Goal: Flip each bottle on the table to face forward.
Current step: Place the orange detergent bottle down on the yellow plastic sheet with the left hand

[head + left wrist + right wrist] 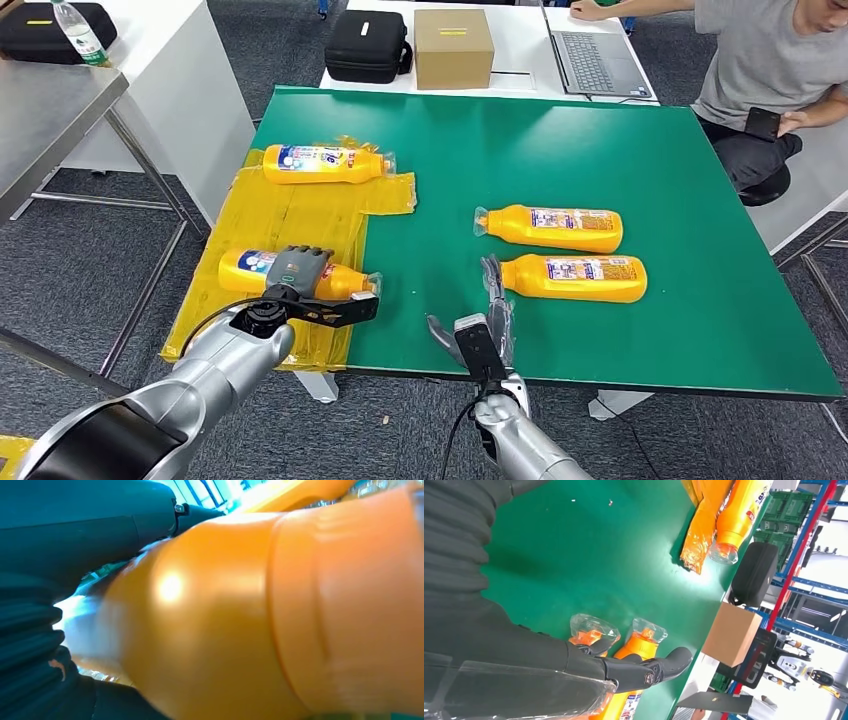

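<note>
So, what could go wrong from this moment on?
The left hand grips a bottle lying on loose yellow film near the table edge; turning it may drag the film or slip.
The right hand, open, is close to the nearest bottle and could push it.

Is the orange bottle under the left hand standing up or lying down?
Lying down. The orange plastic bottle rests on its side on the yellow sheet, with the left hand gripping its middle.
</note>
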Action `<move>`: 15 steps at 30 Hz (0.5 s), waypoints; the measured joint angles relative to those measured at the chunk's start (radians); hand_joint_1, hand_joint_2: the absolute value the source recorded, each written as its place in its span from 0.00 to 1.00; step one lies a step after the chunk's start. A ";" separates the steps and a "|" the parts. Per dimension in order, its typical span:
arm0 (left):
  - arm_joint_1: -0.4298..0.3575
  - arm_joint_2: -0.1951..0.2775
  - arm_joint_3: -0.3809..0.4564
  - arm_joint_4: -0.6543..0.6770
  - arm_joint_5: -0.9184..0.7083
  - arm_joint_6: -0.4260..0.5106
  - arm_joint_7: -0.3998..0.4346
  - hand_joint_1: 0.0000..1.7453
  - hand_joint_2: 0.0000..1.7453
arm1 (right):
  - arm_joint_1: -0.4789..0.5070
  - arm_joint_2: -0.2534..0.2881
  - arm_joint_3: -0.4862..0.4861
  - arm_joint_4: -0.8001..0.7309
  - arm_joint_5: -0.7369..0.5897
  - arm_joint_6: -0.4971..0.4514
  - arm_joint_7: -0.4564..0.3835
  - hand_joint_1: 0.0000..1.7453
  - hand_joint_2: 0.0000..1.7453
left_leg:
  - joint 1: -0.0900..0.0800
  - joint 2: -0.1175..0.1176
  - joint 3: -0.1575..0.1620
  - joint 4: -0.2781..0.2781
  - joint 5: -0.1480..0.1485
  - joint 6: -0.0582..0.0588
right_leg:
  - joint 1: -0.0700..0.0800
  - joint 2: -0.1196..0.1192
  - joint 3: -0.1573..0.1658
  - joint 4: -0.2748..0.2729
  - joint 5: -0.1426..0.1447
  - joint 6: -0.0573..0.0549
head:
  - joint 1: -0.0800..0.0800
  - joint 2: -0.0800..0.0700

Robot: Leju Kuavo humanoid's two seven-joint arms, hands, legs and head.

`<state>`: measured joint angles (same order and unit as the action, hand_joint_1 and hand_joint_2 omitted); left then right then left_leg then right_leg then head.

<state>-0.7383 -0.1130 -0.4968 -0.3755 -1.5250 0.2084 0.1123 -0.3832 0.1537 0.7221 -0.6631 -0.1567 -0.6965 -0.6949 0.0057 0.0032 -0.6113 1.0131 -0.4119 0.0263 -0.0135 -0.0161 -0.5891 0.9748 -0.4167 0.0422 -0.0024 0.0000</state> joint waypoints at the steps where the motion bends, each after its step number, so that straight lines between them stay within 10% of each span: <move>1: 0.001 0.000 0.000 0.001 0.000 0.007 0.000 0.00 1.00 | 0.000 0.000 0.000 -0.001 0.001 -0.001 0.000 0.00 1.00 | 0.000 0.000 0.000 0.000 0.000 0.000 | 0.000 0.000 0.000 0.000 0.000 0.000 | 0.000 0.000; 2: 0.001 -0.001 -0.001 0.002 -0.001 0.010 0.001 0.00 1.00 | 0.000 0.000 0.000 -0.001 0.001 -0.001 0.000 0.00 1.00 | 0.000 0.000 0.000 0.000 0.000 0.000 | 0.000 0.000 0.000 0.000 0.000 0.000 | 0.000 0.000; 6: 0.000 -0.002 -0.004 0.003 -0.001 0.016 0.001 0.00 0.00 | 0.000 0.000 0.000 -0.002 0.002 -0.002 0.000 0.00 1.00 | 0.000 0.000 0.000 0.000 0.000 0.000 | 0.000 0.000 0.000 0.000 0.000 0.000 | 0.000 0.000; 15: 0.023 -0.002 -0.023 0.007 -0.001 0.203 0.005 0.00 0.00 | 0.000 0.000 0.000 -0.002 0.017 -0.003 0.000 0.00 1.00 | 0.000 -0.002 -0.001 0.000 0.001 0.000 | 0.000 -0.002 0.000 0.000 0.000 0.000 | 0.000 0.000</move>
<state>-0.7156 -0.1148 -0.5199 -0.3689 -1.5259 0.4113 0.1175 -0.3833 0.1537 0.7225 -0.6649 -0.1397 -0.6996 -0.6949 0.0055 0.0014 -0.6123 1.0131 -0.4106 0.0268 -0.0137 -0.0183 -0.5890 0.9748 -0.4169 0.0422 -0.0024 0.0000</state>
